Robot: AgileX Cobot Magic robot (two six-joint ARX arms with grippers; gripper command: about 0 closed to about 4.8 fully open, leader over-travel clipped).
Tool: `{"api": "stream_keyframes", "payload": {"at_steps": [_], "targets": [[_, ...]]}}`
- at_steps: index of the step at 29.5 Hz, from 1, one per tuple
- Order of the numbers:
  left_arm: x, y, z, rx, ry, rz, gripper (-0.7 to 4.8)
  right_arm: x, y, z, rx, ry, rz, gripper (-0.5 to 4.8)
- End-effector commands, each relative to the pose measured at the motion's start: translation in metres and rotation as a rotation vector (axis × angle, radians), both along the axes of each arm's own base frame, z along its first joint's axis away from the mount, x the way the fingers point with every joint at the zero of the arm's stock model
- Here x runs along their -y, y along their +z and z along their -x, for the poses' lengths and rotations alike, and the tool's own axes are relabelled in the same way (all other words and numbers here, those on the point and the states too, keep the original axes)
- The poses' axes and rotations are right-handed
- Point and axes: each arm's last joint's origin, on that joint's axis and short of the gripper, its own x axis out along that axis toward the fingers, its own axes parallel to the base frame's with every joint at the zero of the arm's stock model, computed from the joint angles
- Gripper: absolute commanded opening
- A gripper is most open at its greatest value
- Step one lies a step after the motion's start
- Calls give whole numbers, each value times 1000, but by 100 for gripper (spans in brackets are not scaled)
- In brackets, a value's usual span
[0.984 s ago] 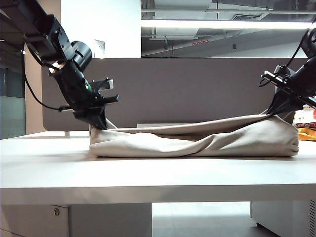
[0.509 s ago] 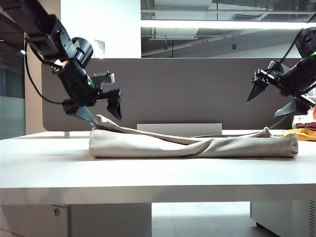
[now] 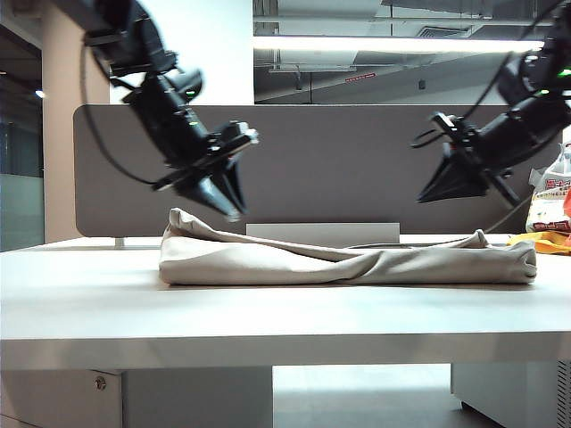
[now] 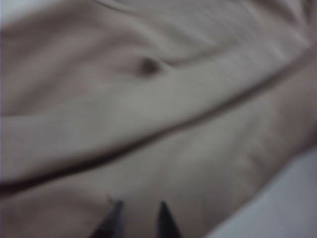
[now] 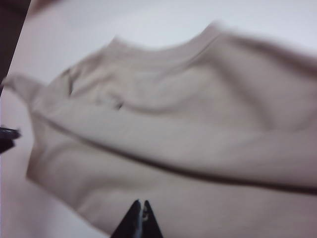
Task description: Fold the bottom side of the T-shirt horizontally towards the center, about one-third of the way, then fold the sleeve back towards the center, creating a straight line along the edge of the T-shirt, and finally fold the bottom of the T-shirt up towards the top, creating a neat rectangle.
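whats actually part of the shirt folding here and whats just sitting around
For the job:
T-shirt, lying folded lengthwise on the table
left pincer, above its left end, empty
right pincer, above its right end, shut, empty

Just lying about:
yellow cloth
printed bag
grey partition

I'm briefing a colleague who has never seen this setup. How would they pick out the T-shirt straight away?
Look at the white table in front of the grey partition. Along its far part lies a long, low, rumpled bundle: the T-shirt, folded lengthwise. It is plain beige, unlike the yellow item beyond its right end.
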Motion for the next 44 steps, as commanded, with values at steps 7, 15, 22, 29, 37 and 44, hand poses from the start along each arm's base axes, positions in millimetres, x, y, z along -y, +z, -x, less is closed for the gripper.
{"api": "stream_keyframes", "payload": {"at_steps": [7,15,22,29,37,44], "targets": [[43,-29,1,12,-48,-37,-5,-60,-7,9,-19,42,190,-2],[47,-34,-10,95,-37,-8,-6,-60,-50,-2,-92,24,228,-2],[48,-45,-16,119,-25,-14,-5,-49,-60,-16,-20,-64,259,-2],[49,-46,-14,79,-53,6,-5,-43,-65,-32,0,-108,280,-2],[55,-46,-7,10,-124,90,-5,-42,-42,-47,161,-213,305,-2],[44,-42,-21,174,-21,-37,-5,-37,-13,-54,196,-165,244,-2]]}}
